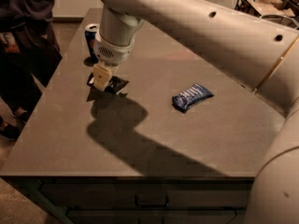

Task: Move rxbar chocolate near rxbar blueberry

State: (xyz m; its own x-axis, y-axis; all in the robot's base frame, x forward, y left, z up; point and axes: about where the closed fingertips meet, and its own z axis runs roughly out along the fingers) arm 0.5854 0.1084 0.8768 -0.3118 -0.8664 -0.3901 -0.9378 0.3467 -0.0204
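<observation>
Setting: looking like an office or lab workspace. Grey counter (pixel 154 143) sitting over handled drawers (pixel 152 200); wire basket (pixel 261 3) standing behind; person (pixel 25 36) standing alongside; robot claw (pixel 103 78) hanging low over the counter's left side.

claw (pixel 102 77) cream, over black rxbar chocolate (pixel 117 84) | rxbar blueberry (pixel 192 96) dark blue

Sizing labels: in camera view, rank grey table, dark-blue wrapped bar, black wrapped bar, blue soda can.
Largest: grey table
dark-blue wrapped bar
then black wrapped bar, under the gripper, and blue soda can: both partly hidden, unranked.
</observation>
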